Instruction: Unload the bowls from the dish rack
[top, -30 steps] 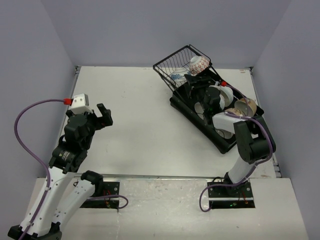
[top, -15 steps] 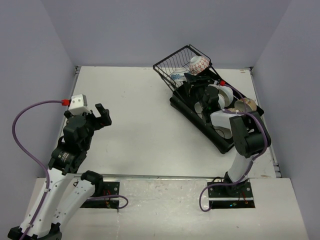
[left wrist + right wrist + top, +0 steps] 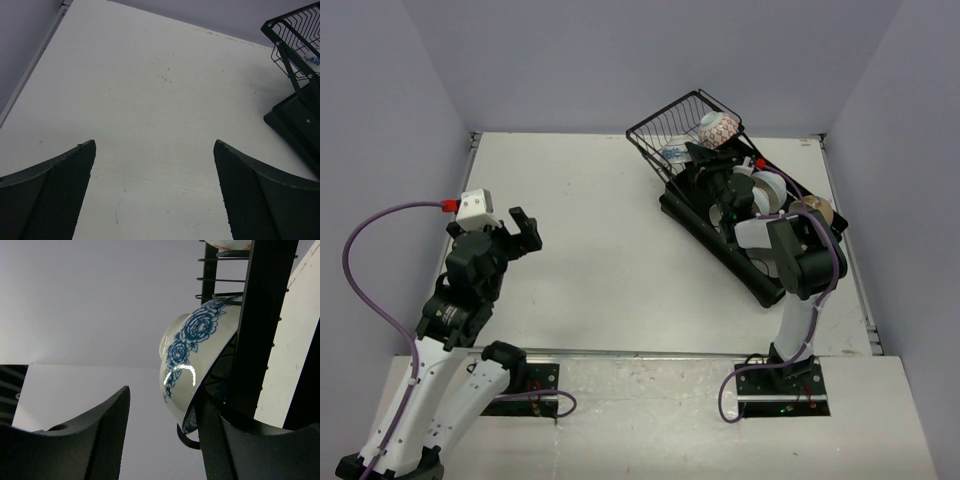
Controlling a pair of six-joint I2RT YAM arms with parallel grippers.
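Observation:
The black dish rack (image 3: 715, 232) lies at the back right, its tilted wire basket (image 3: 672, 118) at the far end. A pink-patterned bowl (image 3: 717, 128) and a blue-patterned bowl (image 3: 675, 155) sit in the basket. White bowls (image 3: 768, 190) and a cream brown-rimmed bowl (image 3: 813, 212) stand in the tray. My right gripper (image 3: 705, 165) reaches into the basket. In the right wrist view it (image 3: 162, 395) is open, with the blue-patterned bowl (image 3: 192, 357) between the fingers, its rim near the right finger (image 3: 222, 440) and a gap on the left. My left gripper (image 3: 525, 232) is open and empty over the bare table.
The left wrist view shows the left gripper (image 3: 155, 145) over the white table (image 3: 150, 90), with the rack's corner (image 3: 295, 117) and basket wires (image 3: 295, 30) at the right. Grey walls close the table at the back and sides.
My right arm has pushed further toward the wire basket, bringing its gripper up to the blue-patterned bowl. My left arm has barely moved.

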